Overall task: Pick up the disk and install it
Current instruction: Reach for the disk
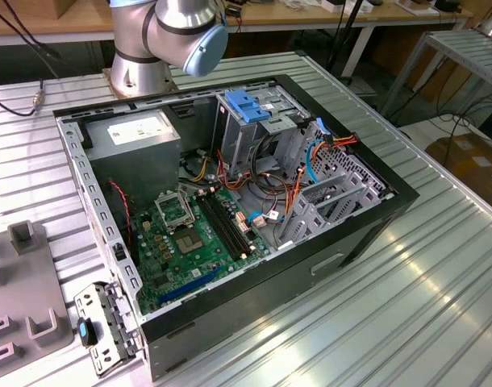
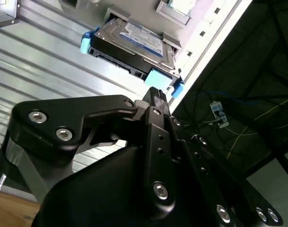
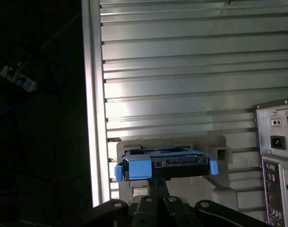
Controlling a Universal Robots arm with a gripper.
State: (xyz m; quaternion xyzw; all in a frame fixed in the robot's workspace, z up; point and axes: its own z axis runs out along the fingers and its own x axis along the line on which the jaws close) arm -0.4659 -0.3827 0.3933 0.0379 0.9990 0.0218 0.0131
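A ribbed metal counter [image 3: 182, 71] carries everything. In both wrist views the fingers [image 3: 156, 183] [image 2: 156, 94] are pressed together with nothing between them. I cannot tell whether their tips touch the disk [image 3: 174, 162] [image 2: 134, 40]. The disk stands upright in a grey holder [image 3: 219, 153] directly ahead of the fingers, near the counter's edge, with one blue end tab [image 2: 159, 78] nearest the tips. The open computer case [image 1: 254, 201] stands well apart from the fingers.

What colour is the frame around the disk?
Bright blue; the disk shows best in the second wrist view.
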